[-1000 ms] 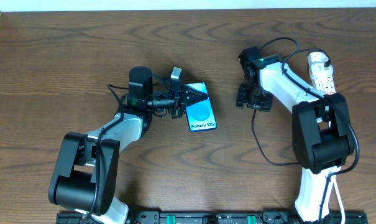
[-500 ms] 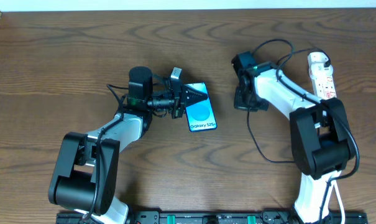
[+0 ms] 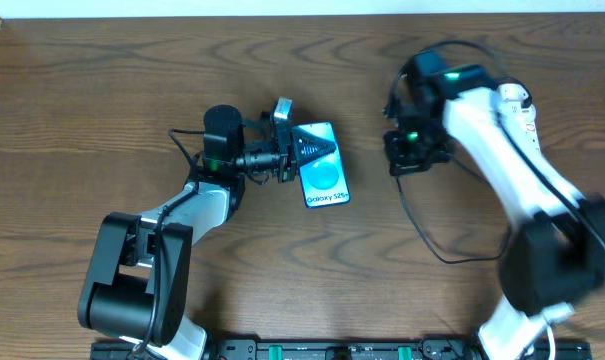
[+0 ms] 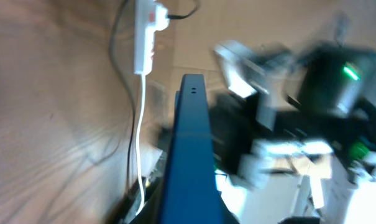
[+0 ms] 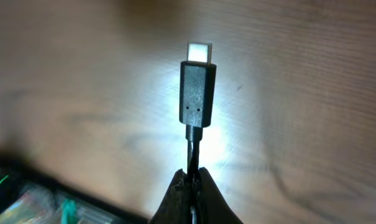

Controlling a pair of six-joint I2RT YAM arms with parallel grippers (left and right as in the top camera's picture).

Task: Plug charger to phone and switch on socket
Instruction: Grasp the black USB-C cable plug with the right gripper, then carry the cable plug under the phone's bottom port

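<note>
Now, with the left gripper clamped on the slim blue-screened phone just right of centre and the right gripper pinching the thin black charger cable just behind its plug, well apart, the plug-in step next calls for lining that plug up with the phone's port.

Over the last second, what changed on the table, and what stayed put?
The right tool shut on the charger cable just behind its plug. The right arm swung across and now hides part of the power strip from overhead. The left tool still clamps the phone, which barely shifted.
</note>
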